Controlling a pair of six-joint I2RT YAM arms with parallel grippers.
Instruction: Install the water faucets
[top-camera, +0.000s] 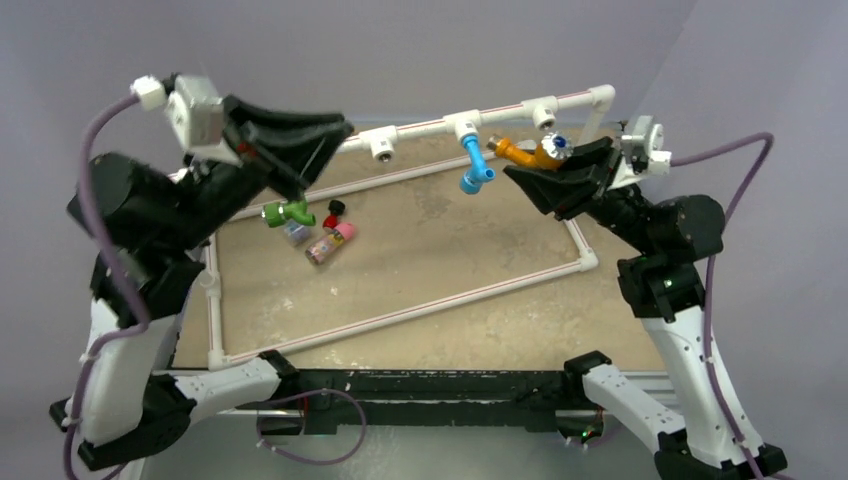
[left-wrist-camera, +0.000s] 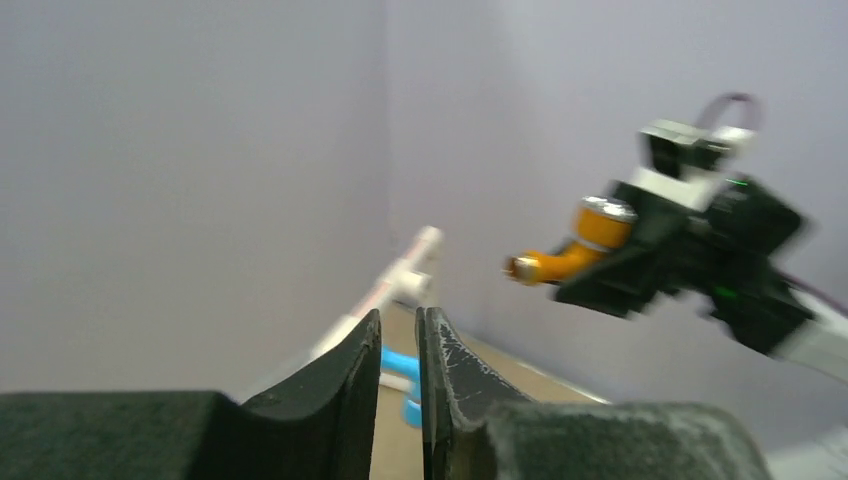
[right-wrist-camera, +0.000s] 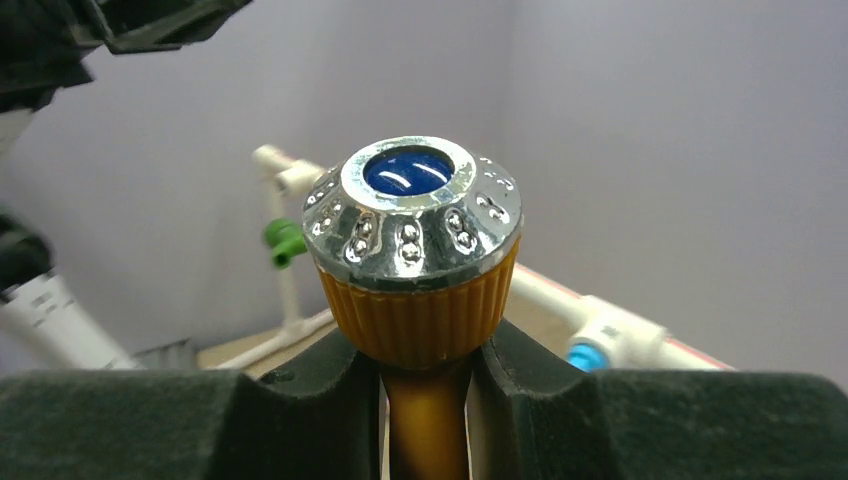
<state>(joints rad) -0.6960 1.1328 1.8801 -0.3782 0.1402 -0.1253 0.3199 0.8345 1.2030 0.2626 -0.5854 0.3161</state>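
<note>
The right end effector (right-wrist-camera: 428, 375), clamped on the orange bent plastic faucet (right-wrist-camera: 415, 240) aloft beside the white pipe rail (top-camera: 505, 108), should square its stem with a free white tee socket (top-camera: 545, 112) before pressing.

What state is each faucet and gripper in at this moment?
Orange faucet: held in the air, not installed.
Blue faucet: installed, hanging from a pipe socket.
Green faucet: installed, hanging from a pipe socket.
Right gripper: fingers shut on the orange faucet.
Left gripper: fingers nearly shut, empty.
</note>
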